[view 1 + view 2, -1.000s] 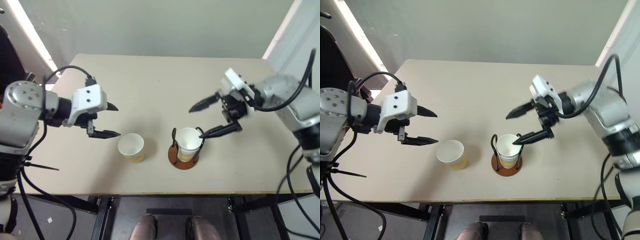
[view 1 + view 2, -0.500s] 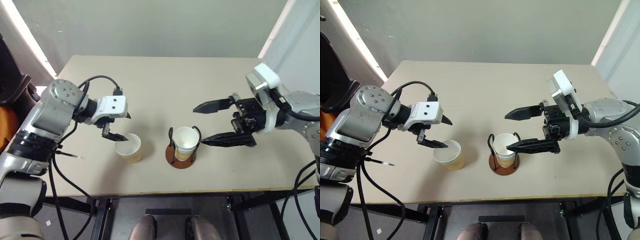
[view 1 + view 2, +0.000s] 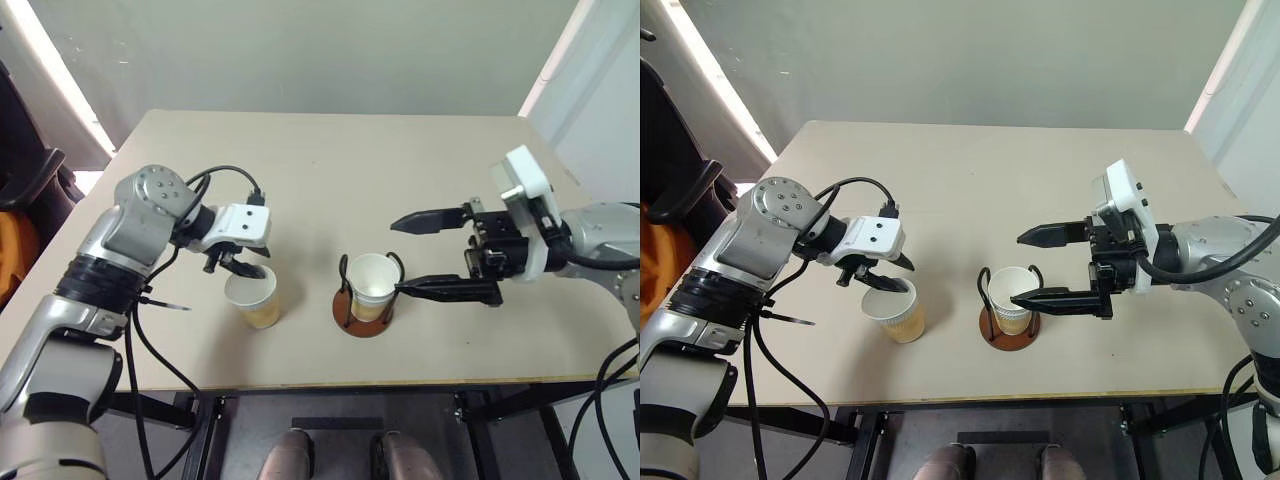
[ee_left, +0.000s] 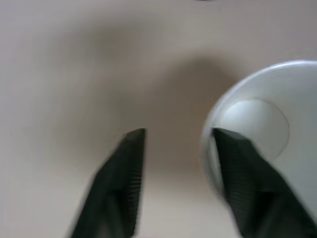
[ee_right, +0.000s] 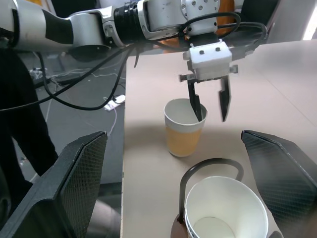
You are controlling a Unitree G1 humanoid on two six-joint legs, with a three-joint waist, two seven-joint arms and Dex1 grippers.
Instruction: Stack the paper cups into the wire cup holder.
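Beige table (image 3: pixel 330 160), grey wall; left gripper (image 5: pixel 208 102) astride cup (image 3: pixel 252 298) rim, right gripper (image 3: pixel 432 255) open.

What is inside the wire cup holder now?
A paper cup stands upright inside the holder, its white inside empty. Its lower part seems nested in another cup; how many are stacked cannot be told.

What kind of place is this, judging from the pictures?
Probably a robot test room: a bare beige table against a plain grey wall, loose cables on the floor, and only paper cups and a wire cup holder as props.
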